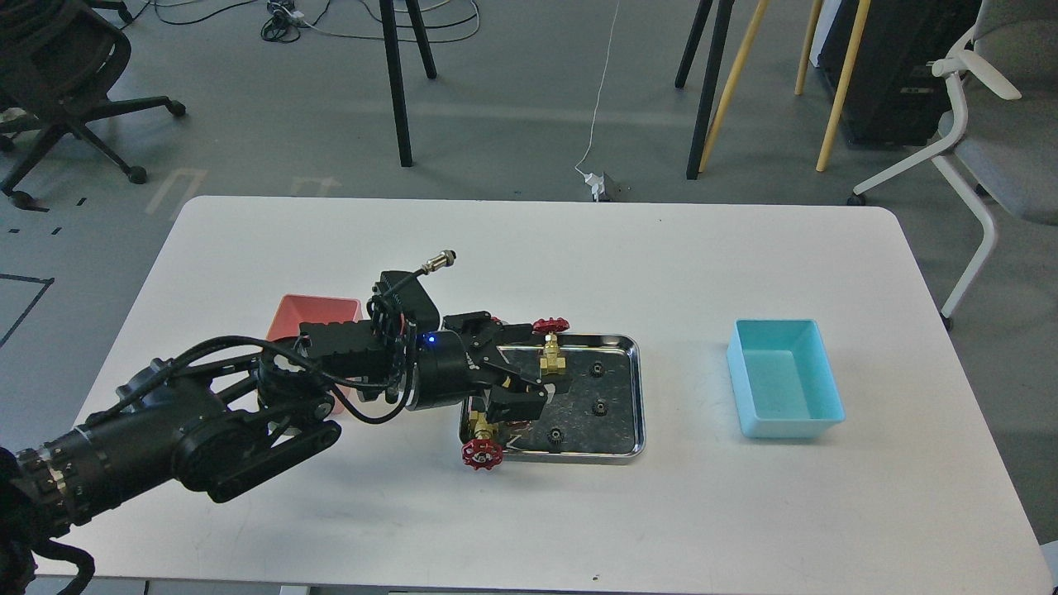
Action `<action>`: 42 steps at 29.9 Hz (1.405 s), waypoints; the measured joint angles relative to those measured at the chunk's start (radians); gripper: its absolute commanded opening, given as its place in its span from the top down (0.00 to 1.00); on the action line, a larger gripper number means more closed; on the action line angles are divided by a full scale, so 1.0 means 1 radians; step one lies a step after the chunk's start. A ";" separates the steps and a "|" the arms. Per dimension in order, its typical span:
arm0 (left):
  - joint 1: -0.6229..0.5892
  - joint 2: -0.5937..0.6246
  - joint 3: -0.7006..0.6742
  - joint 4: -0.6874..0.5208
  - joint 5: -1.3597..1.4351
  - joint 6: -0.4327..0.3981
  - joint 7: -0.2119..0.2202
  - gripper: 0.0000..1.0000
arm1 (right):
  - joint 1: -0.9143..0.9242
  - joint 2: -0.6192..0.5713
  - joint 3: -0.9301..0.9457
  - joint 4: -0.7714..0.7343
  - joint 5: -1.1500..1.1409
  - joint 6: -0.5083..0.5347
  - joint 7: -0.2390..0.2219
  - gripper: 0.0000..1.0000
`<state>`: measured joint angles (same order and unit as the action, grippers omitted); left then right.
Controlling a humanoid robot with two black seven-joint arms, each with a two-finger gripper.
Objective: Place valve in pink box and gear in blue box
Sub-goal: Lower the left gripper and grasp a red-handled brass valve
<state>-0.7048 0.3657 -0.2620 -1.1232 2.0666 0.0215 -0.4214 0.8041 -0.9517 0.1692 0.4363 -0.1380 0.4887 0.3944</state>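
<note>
My left gripper (526,370) is well above the left part of the steel tray (638,397), jaws open, nothing seen between them. One brass valve (551,355) with a red handwheel stands at the tray's back, just right of the gripper. Another valve (482,447) lies at the tray's front left corner, below the gripper. The other valves are hidden behind the gripper. Three black gears (596,368) (602,406) (556,435) lie in the tray's right half. The pink box (318,311) is left of the tray, partly hidden by my arm. The blue box (785,380) stands at the right, empty.
The white table (702,512) carries only the tray and the two boxes. My left arm (207,430) reaches across the table's left front. Chairs and stand legs are on the floor beyond the far edge.
</note>
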 measured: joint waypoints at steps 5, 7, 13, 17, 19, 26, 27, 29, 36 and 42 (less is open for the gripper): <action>0.034 -0.014 0.002 0.094 0.109 0.152 -0.009 0.00 | 0.003 -0.001 -0.006 -0.001 -0.001 0.000 0.001 0.01; 0.035 -0.018 0.001 0.129 0.114 0.194 -0.014 0.00 | -0.002 0.000 -0.008 0.002 -0.001 0.000 0.001 0.01; 0.037 -0.038 0.005 0.170 0.115 0.231 -0.052 0.00 | 0.002 0.002 -0.009 0.049 -0.007 0.000 0.005 0.01; 0.037 -0.072 0.006 0.173 0.115 0.232 -0.055 0.00 | -0.005 -0.002 -0.011 0.113 -0.098 0.000 0.007 0.01; 0.037 -0.081 0.006 0.180 0.115 0.232 -0.056 0.00 | -0.012 -0.009 -0.009 0.117 -0.134 0.000 0.008 0.01; 0.037 -0.120 0.005 0.232 0.115 0.234 -0.063 0.00 | -0.110 -0.025 -0.007 0.114 -0.154 0.000 0.008 0.01; 0.037 -0.128 0.005 0.240 0.115 0.234 -0.063 0.00 | -0.126 -0.025 -0.007 0.110 -0.154 0.000 0.008 0.01; 0.037 -0.140 0.005 0.257 0.115 0.236 -0.065 0.00 | -0.150 -0.023 -0.007 0.098 -0.156 0.000 0.009 0.01; 0.036 -0.158 0.053 0.334 0.115 0.280 -0.068 0.00 | -0.207 -0.014 -0.007 0.088 -0.160 0.000 0.011 0.01; 0.033 -0.158 0.080 0.396 0.115 0.326 -0.068 0.00 | -0.210 -0.013 0.001 0.088 -0.160 0.000 0.014 0.01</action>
<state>-0.6716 0.2080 -0.1819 -0.7273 2.1817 0.3474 -0.4889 0.5938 -0.9648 0.1699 0.5245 -0.2976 0.4887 0.4080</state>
